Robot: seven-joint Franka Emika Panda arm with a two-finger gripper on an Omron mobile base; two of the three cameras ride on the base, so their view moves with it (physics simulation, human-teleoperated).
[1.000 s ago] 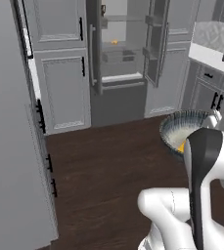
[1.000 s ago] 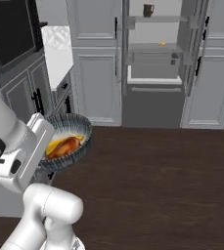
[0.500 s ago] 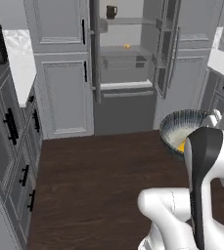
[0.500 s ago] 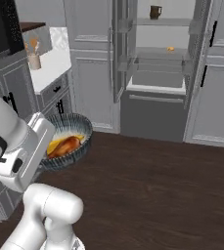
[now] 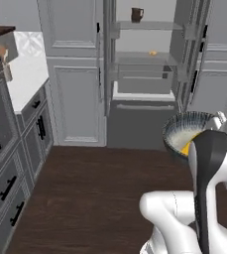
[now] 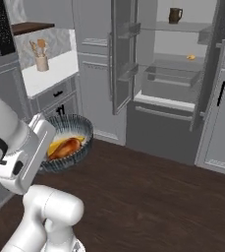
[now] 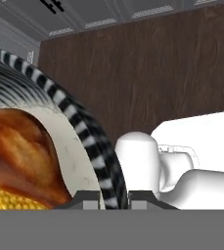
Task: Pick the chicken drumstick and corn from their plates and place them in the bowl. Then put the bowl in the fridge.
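Observation:
My gripper (image 7: 114, 197) is shut on the striped rim of the grey-blue bowl (image 7: 86, 134), one finger inside the rim and one outside. The arm holds the bowl (image 6: 72, 130) up in front of the base, level, above the dark wood floor. Inside lie the reddish-brown chicken drumstick (image 7: 18, 156) and, under it, the yellow corn (image 7: 3, 199). From the right base view the drumstick (image 6: 65, 147) rests across the corn (image 6: 54, 146). The left base view has the bowl (image 5: 187, 130) beside my dark wrist, with corn (image 5: 186, 148) peeking out. The fridge (image 5: 144, 84) stands ahead, doors swung open. The plates are out of view.
On the fridge (image 6: 175, 83) shelves sit a dark mug (image 6: 175, 15) and a small orange item (image 6: 191, 57). A white counter (image 6: 50, 71) with a utensil holder (image 6: 41, 60) and grey cabinets (image 5: 8, 163) run along the left. Dark floor lies between me and the fridge.
The whole picture has shifted as the base moved: the open fridge has drawn closer and farther right. The bowl stays in the gripper, in the same place relative to the arm.

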